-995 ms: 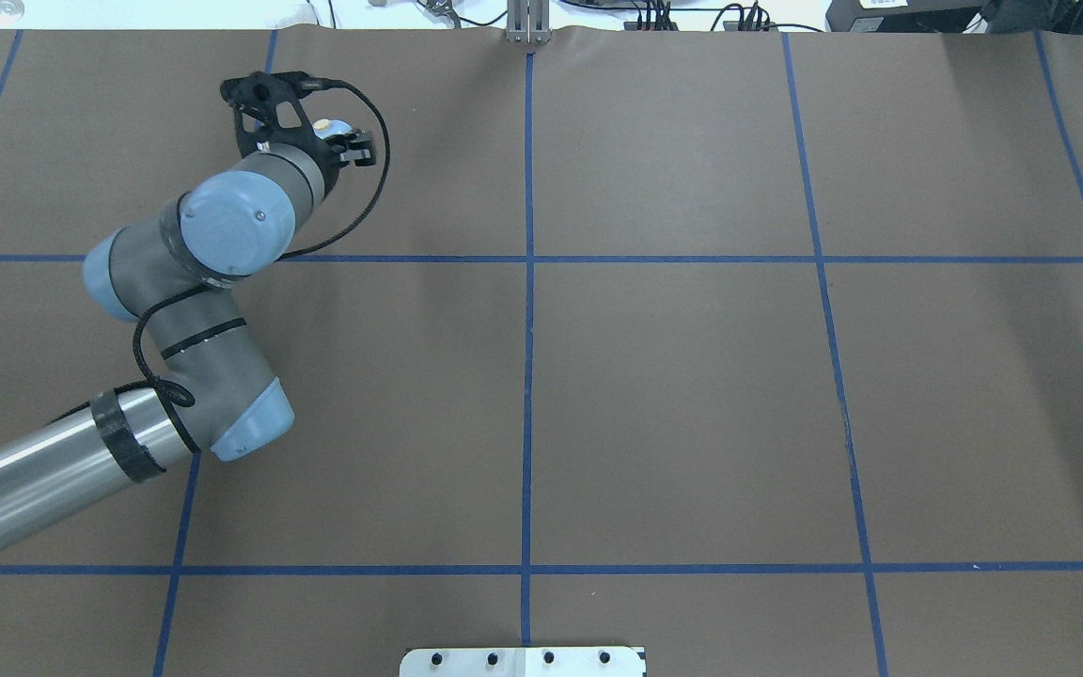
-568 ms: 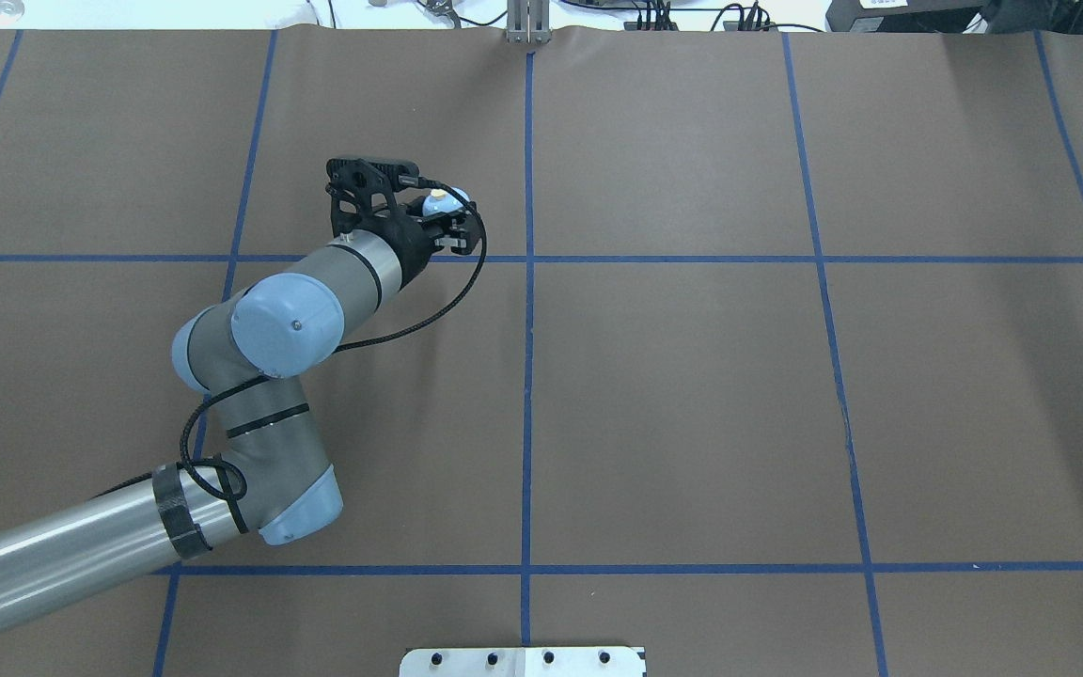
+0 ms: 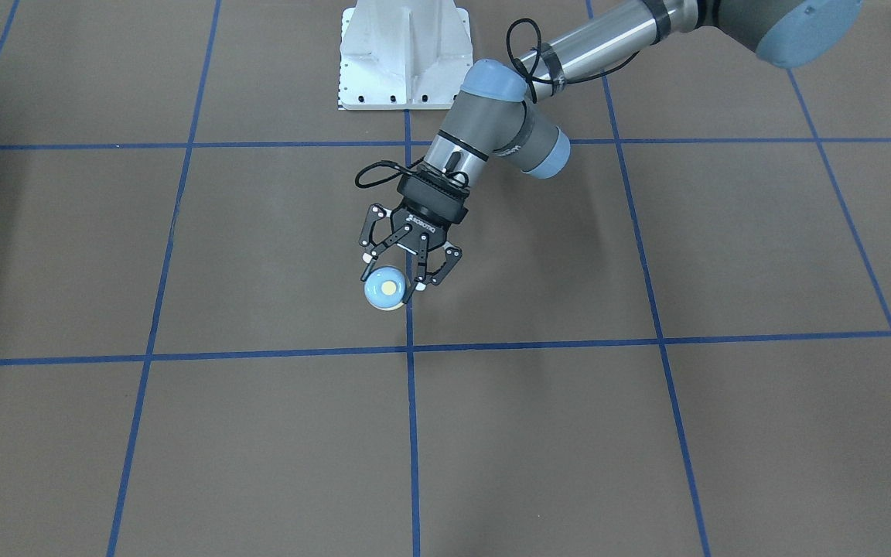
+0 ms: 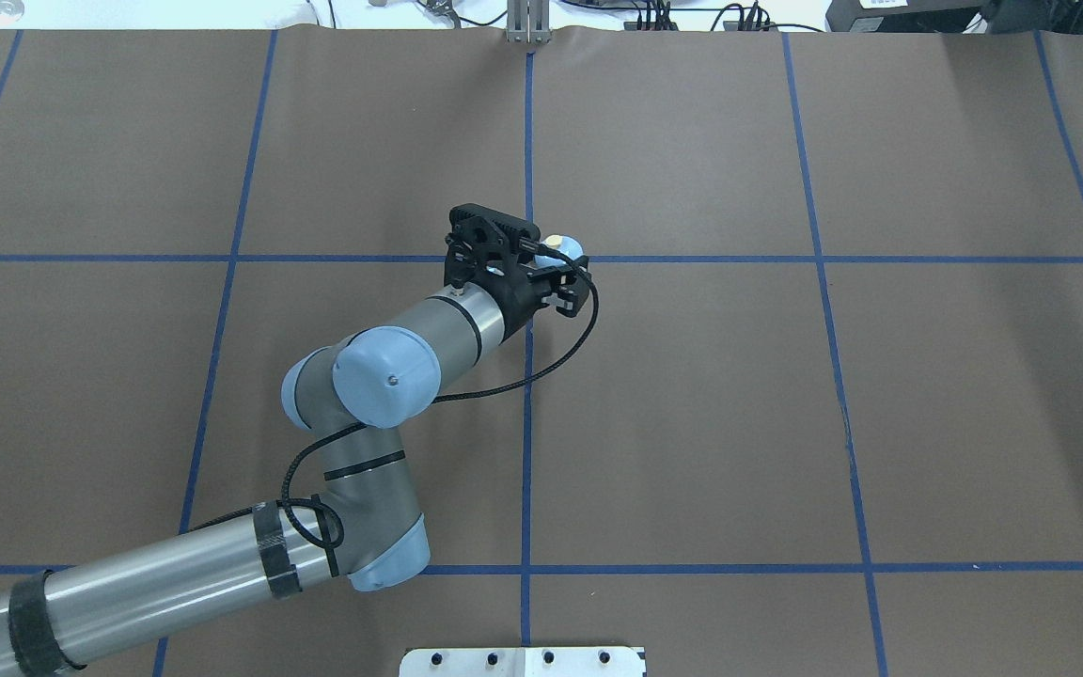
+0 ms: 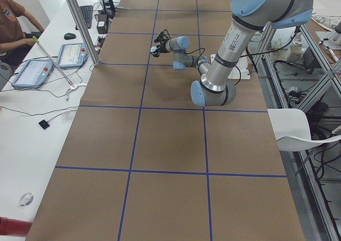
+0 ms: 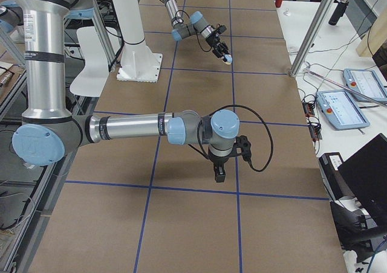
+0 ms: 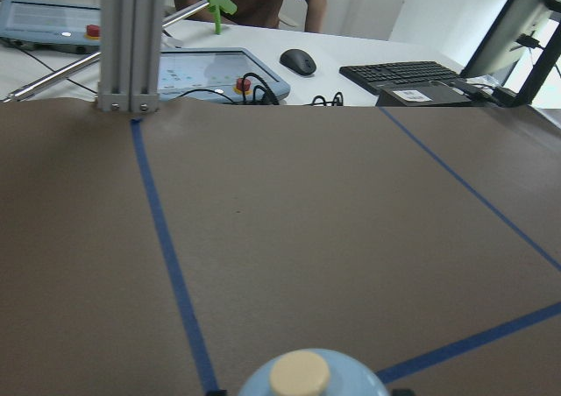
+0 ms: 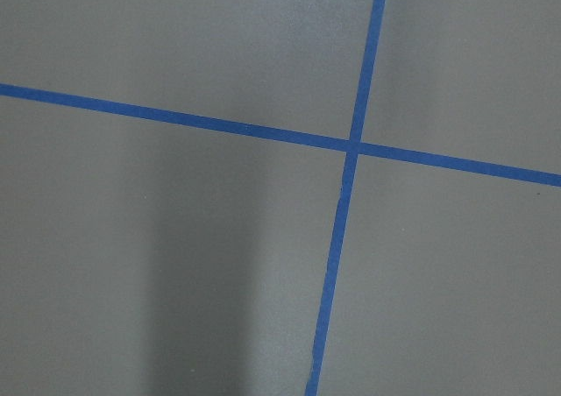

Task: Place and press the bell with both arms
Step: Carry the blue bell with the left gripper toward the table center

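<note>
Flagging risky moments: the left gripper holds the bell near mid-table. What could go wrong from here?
1. The left gripper pinches the bell only at its fingertips, so it may slip before being set down.
2. The gripper is tilted; released like this, the bell may land on its edge and tip.
3. The right gripper hangs far off; if it comes to press while the left gripper flanks the bell, they could collide.

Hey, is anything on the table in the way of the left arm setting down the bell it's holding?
Nothing visible does. The light blue dome-shaped bell with a cream button is gripped in the left tool, and the brown paper-covered table around it shows only flat blue tape lines.
</note>
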### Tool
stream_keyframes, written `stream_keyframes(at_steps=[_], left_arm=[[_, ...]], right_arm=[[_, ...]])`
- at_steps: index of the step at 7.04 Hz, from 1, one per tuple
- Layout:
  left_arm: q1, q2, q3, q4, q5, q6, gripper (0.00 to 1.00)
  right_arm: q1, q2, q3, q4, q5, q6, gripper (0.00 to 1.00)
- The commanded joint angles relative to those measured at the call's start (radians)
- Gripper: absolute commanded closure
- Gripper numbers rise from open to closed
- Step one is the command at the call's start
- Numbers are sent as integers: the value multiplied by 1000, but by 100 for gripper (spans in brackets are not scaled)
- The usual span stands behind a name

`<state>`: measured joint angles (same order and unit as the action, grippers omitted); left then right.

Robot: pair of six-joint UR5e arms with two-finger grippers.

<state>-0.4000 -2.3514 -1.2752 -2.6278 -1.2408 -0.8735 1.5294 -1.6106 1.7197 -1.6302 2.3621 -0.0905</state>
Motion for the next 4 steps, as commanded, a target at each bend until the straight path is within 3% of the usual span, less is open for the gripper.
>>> stream_keyframes(at_steps=[1, 4], left_arm=[[18, -72, 110, -33, -2, 65, 100], [24, -74, 194, -106, -20, 65, 100]], right_arm=[[0, 0, 0, -2, 0, 0, 0], [0, 0, 0, -2, 0, 0, 0]])
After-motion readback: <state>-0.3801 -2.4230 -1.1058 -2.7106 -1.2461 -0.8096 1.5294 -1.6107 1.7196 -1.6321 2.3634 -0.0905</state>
